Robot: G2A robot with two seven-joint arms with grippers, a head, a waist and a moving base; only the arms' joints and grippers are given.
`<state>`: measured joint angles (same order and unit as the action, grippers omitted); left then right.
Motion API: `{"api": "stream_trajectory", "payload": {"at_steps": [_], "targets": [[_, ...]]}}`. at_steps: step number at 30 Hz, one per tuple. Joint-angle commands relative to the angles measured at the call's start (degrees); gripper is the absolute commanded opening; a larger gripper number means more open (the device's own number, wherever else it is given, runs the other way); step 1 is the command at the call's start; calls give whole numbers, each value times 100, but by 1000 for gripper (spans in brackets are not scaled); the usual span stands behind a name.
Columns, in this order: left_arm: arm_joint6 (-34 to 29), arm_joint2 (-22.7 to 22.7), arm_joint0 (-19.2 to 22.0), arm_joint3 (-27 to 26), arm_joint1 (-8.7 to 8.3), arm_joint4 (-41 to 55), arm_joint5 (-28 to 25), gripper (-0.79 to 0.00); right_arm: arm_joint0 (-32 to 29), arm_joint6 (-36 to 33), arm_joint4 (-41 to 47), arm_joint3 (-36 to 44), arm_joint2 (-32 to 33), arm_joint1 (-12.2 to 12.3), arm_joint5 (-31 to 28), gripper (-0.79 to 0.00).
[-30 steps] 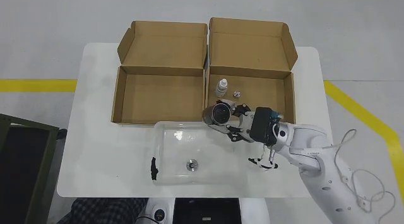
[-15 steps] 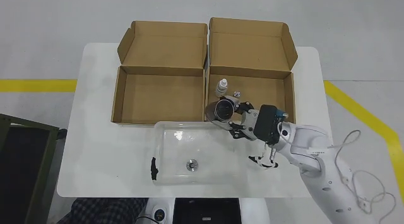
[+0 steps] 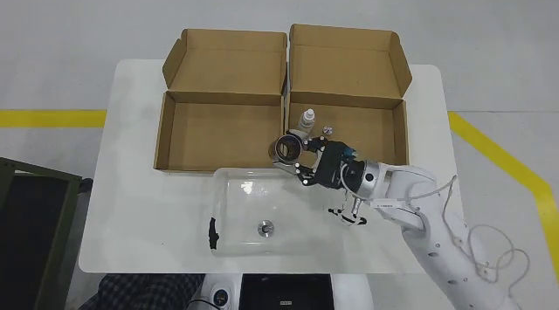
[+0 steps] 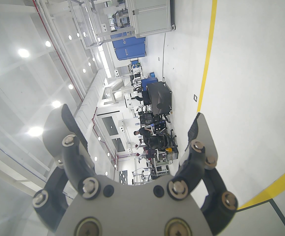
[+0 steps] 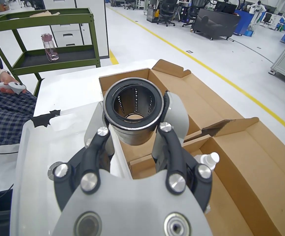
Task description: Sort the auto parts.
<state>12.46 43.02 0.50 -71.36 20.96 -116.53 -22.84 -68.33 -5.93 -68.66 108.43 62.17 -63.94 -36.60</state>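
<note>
While clamped, bearing (image 5: 133, 124) tilted, bore upward

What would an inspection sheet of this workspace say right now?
Surface: white table.
Job's things: black cylindrical metal bearing above where the left brown cardboard box meets the right brown cardboard box; small white plastic bottle and small metal piece in the latter; small round metal part in the clear plastic tray.
Clutter: black tape on the tray's edge.
Tools: right tool shut on the bearing; left tool open, empty.
Cables: thin white cable along right arm.
Surroundings: yellow floor line; green metal cart.
</note>
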Motion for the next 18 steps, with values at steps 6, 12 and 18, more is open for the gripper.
{"api": "stream_trajectory", "payload": {"at_steps": [6,12,18], "targets": [[0,0,0,0,0,0,0,0,544,-350,0,-370,-471,-136,289,-785],[0,0,0,0,0,0,0,0,1078,-663,65,-789,-860,-285,553,-785],[0,0,0,0,0,0,0,0,1613,-984,135,-1285,-1239,-460,846,-785]]}}
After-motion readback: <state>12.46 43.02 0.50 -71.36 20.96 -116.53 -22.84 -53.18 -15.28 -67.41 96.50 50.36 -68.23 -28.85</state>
